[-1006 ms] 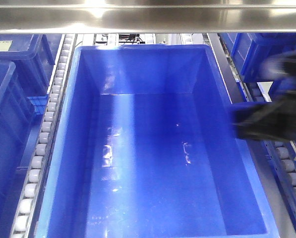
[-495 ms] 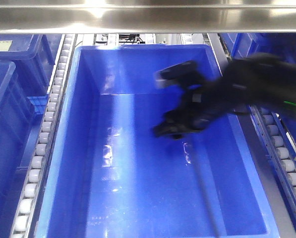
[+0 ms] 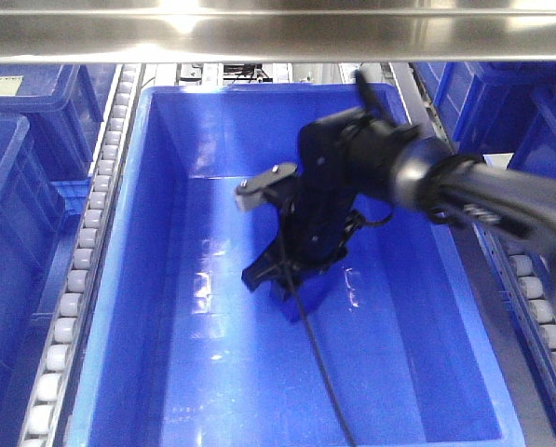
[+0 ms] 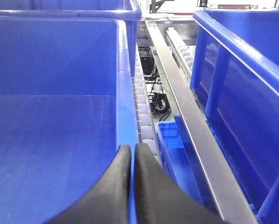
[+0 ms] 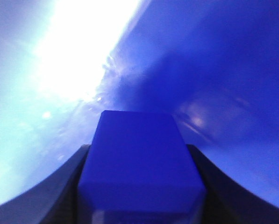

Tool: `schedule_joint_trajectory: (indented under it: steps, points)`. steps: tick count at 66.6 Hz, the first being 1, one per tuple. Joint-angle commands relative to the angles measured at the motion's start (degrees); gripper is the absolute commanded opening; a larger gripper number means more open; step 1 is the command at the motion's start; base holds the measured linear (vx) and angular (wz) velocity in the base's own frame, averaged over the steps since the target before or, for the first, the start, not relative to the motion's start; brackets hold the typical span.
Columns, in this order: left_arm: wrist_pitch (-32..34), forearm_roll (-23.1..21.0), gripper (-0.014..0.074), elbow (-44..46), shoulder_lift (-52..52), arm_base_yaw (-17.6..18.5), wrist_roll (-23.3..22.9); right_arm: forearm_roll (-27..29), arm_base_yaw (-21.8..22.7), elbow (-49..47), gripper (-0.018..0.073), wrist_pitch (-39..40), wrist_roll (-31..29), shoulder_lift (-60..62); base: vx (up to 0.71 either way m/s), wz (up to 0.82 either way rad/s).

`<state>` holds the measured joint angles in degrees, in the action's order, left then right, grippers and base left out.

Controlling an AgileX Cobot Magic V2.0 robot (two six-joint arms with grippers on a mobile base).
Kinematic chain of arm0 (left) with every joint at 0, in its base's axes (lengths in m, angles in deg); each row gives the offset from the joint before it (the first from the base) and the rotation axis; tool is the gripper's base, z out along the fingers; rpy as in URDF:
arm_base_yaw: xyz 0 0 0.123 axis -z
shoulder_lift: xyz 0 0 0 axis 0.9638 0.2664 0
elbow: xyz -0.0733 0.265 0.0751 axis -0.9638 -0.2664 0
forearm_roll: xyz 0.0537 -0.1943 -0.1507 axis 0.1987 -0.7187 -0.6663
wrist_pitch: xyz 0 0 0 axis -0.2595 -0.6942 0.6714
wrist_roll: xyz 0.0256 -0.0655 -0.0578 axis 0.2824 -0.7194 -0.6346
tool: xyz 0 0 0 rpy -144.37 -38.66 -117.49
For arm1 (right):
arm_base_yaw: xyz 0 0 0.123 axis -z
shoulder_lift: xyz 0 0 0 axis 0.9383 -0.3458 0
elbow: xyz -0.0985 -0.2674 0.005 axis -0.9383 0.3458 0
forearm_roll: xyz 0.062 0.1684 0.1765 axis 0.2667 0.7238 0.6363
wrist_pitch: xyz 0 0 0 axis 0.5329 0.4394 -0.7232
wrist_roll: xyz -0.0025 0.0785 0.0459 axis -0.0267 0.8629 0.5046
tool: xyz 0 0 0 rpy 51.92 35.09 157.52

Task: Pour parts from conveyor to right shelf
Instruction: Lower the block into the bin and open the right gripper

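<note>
Between the fingers of the right gripper [image 5: 141, 186] sits one blue part [image 5: 140, 163], clamped on both flanks; boxy, smooth plastic, flat top face toward the lens. Front view: right gripper [image 3: 282, 279] points down inside the large glossy blue bin [image 3: 128, 279] on the right shelf [image 3: 82, 261], near the bin floor, about mid-bin toward its back wall. Part lies directly below the wrist, so release looks close. Left gripper [image 4: 132, 161]: fingers pressed together at the bin's rim, beside the white rollers [image 4: 144, 109].
</note>
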<state>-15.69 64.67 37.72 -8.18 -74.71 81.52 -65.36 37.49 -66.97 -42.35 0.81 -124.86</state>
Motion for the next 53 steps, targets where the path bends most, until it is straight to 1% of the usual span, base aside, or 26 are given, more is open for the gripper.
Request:
schedule_joint_trajectory:
  steps: [1, 6, 12, 19, 29, 32, 36, 40, 53]
  points:
    - [3.30, -0.45, -0.0006, 1.10, -0.60, 0.37, -0.49, -0.22, -0.14, -1.94, 0.0008, 0.27, -0.03, 2.03, 0.00, 0.00]
    - [3.30, -0.45, -0.0006, 1.10, -0.60, 0.37, -0.49, -0.22, -0.14, -1.94, 0.0036, 0.09, 0.25, 1.27, 0.00, 0.00]
    - [3.30, -0.45, -0.0006, 1.10, -0.60, 0.37, -0.49, -0.22, -0.14, -1.94, 0.0099, -0.44, 0.87, 1.10, 0.00, 0.00]
    - [3.30, -0.45, -0.0006, 1.10, -0.60, 0.37, -0.49, -0.22, -0.14, -1.94, 0.0223, -0.58, 0.85, 1.10, 0.00, 0.00]
    - [3.30, -0.45, -0.0006, 1.10, -0.60, 0.37, -0.49, -0.22, -0.14, -1.94, 0.0431, -0.68, 0.90, 1.10, 0.00, 0.00]
    - [3.30, -0.45, -0.0006, 1.10, -0.60, 0.37, -0.49, -0.22, -0.19, -1.94, 0.0469, -0.47, 0.98, 1.10, 0.00, 0.00]
    - [3.30, -0.45, -0.0006, 1.10, -0.60, 0.37, -0.49, -0.41, -0.32, -1.94, 0.0504, -0.07, 1.48, 1.25, 0.00, 0.00]
    - [3.30, -0.45, -0.0006, 1.10, -0.60, 0.37, -0.49, -0.48, -0.38, -1.86, 0.0521, 0.76, 2.39, 1.89, 0.00, 0.00]
    - [3.30, -0.45, -0.0006, 1.10, -0.60, 0.37, -0.49, -0.53, -0.80, -1.75, 0.0518, 4.68, 2.45, 4.97, 0.00, 0.00]
